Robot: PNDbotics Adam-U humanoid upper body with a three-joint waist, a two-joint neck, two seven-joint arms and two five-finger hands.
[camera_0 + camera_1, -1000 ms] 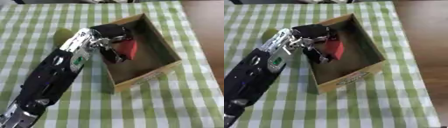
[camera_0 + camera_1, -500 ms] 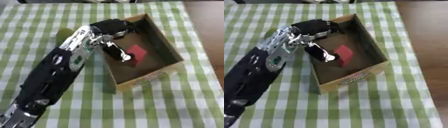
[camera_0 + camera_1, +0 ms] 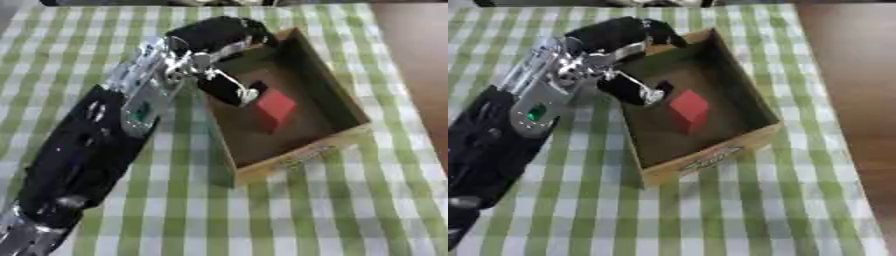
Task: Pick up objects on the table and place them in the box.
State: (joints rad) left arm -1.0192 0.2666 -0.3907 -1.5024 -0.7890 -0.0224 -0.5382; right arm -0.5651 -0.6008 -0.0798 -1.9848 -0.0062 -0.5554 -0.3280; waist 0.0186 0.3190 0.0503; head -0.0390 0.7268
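- The robot's left arm [image 3: 96,145] comes in from the lower left and lies across the green checked cloth [image 3: 350,210] on the desk.
- The left hand [image 3: 214,37] hangs over the far left corner of the box [image 3: 710,157].
- It holds nothing. Its fingers look loose, and the thumb [image 3: 232,90] points down into the box.
- A red block [image 3: 687,109] lies on the box floor, just right of the thumb tip and not touching it.
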